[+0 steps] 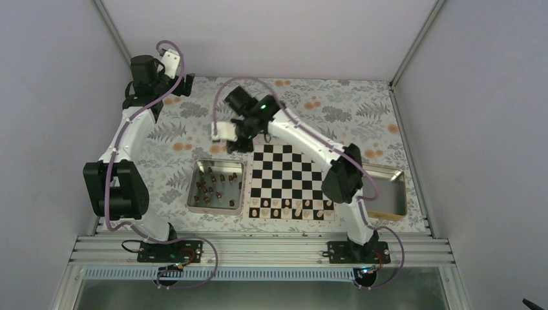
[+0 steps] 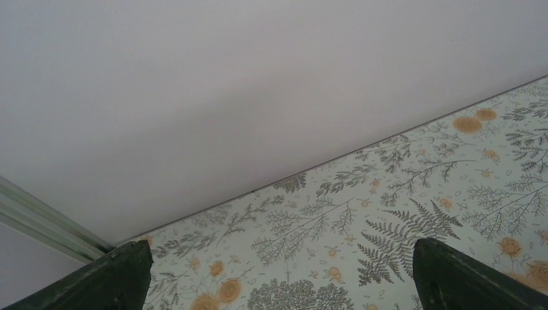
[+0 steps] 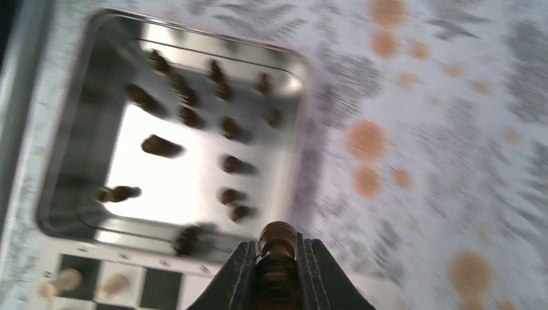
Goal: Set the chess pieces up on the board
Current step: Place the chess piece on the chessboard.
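Top external view, working from the table's (image 1: 336, 110) left edge across: your left arm (image 1: 132, 126) was raised over the far-left corner, away from the work. Its wrist view showed only wall and patterned cloth between the left jaws, which were spread wide and held nothing.

Next came the shiny metal tray (image 1: 215, 161), just beside the left edge of the board (image 1: 291, 174). Most of the dark chess pieces (image 1: 213, 184) lay scattered in it, some upright and some toppled. The right wrist view, though blurred, showed well over a dozen there.

Your right jaws hovered near the board's far-left corner, above the gap between tray and board. They were pinching one dark piece (image 3: 277, 240) upright between the fingers, its rounded head standing clear above the tips.

On the board, pale cream pieces (image 1: 294, 208) stood along the near rows. No dark piece could be seen on the far rows, though the right arm (image 1: 304, 139) hid part of them.

At the right edge sat a second metal tray (image 1: 402, 194), partly behind that arm.

By my reckoning, you had barely begun the dark side. The held piece had yet to be set down, and almost the whole dark set was left to be carried over and stood on the far rows.
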Robot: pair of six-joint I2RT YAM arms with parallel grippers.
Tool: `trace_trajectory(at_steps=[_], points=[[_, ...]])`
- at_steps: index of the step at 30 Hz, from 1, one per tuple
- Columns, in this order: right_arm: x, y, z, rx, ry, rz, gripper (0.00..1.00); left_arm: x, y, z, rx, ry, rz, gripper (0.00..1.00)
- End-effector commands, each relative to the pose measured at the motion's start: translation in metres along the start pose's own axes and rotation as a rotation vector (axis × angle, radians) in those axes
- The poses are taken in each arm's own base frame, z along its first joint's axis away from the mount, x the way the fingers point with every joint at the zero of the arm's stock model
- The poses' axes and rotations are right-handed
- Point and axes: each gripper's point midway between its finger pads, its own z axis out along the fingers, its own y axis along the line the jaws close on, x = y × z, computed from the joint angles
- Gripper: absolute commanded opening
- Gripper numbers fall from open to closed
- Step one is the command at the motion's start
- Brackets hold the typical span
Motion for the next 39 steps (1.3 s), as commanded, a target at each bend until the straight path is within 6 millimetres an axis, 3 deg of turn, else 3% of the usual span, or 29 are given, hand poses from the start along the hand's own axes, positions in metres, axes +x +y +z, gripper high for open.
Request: trace_trajectory(at_steps=[1,3,6,13,21,27,39], points=[[0.040,-0.051,-0.047,0.134,0.026,0.091,0.11,-0.012,0.006,-0.003,-0.015,-0.030,0.009,1.00],[0.070,-0.075,-0.057,0.174,0.050,0.160,0.11,-0.011,0.007,-0.001,-0.021,-0.026,0.009,1.00],[0.106,-0.093,-0.062,0.197,0.071,0.234,0.11,-0.010,0.010,0.000,-0.034,-0.023,0.010,1.00],[0.182,-0.100,-0.043,0.173,0.158,0.361,0.10,-0.002,0.012,0.008,-0.043,-0.001,0.005,1.00],[0.246,-0.108,-0.034,0.162,0.193,0.488,0.10,0.003,0.013,0.015,-0.044,0.015,0.000,1.00],[0.276,-0.106,-0.019,0.124,0.231,0.542,0.09,0.009,0.013,0.020,-0.039,0.031,-0.004,1.00],[0.301,-0.082,-0.004,0.073,0.299,0.588,0.08,0.012,0.012,0.021,-0.036,0.038,0.000,1.00]])
